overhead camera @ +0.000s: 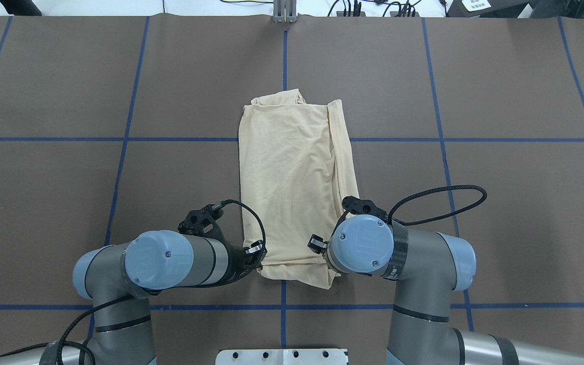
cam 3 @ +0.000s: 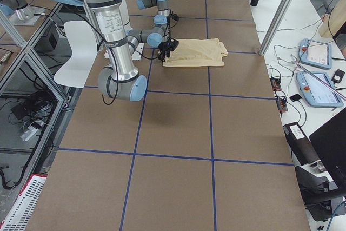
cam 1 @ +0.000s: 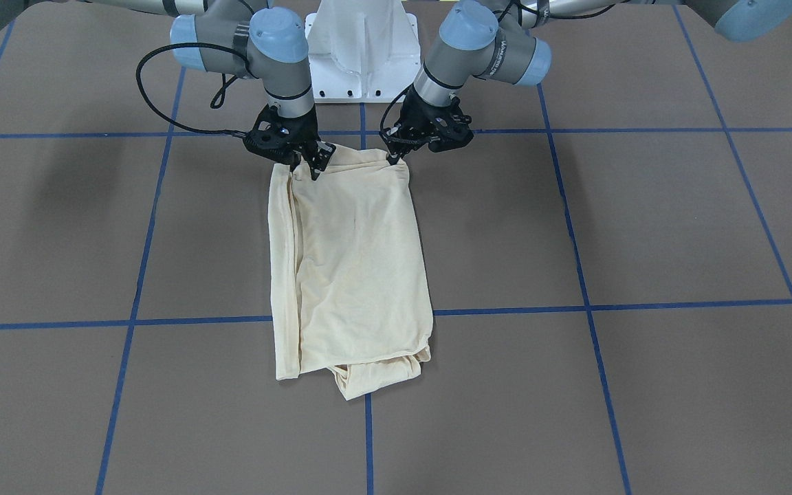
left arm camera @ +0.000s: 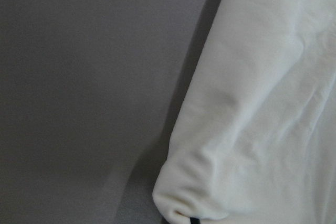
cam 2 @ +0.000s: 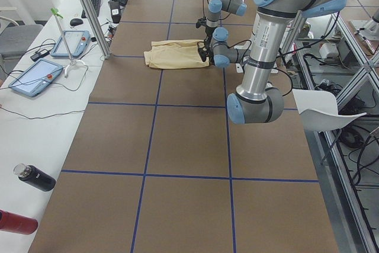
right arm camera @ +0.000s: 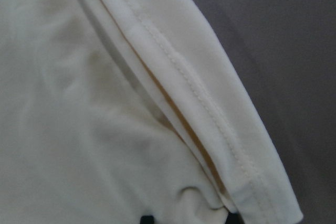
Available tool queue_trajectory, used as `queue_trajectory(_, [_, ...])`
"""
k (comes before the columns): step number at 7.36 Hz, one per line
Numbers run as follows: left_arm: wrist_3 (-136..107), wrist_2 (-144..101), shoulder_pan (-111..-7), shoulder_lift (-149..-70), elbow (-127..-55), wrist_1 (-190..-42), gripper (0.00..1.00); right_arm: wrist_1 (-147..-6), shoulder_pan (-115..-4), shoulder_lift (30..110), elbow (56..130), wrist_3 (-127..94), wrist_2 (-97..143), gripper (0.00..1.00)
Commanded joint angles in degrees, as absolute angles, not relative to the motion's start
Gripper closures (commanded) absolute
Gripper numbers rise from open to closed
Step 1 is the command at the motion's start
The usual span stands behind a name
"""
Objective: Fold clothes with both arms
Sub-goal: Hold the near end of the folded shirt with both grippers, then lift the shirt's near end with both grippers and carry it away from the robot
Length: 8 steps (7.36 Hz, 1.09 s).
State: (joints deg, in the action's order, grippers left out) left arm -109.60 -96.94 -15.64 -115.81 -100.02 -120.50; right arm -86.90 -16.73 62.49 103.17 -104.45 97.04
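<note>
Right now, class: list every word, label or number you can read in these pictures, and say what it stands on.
None can be read.
Lettering on the left arm: too small.
White label beyond the table: blurred.
Shirt: no print showing.

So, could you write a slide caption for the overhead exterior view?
Left gripper and right gripper at the near corners of the folded shirt.
</note>
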Motion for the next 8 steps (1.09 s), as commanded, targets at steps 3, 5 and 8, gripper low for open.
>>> queue_trajectory(3, [-109.60, -96.94, -15.64, -115.84, -100.11, -120.50, 1.00, -87.19, -17.93, 62.58, 104.50, -104.33, 99.22, 1.00])
queue_trajectory(5, [-109.60, -97.29, -15.64, -115.84, -100.98, -120.06, 1.00, -90.15, -18.46, 62.58, 107.12, -104.33, 100.81, 1.00])
queue_trajectory(8, [-109.60, -97.47, -14.34, -115.67, -103.79, -118.74, 1.00, -92.20, -17.93, 63.37, 109.69, -104.33, 102.66, 1.00])
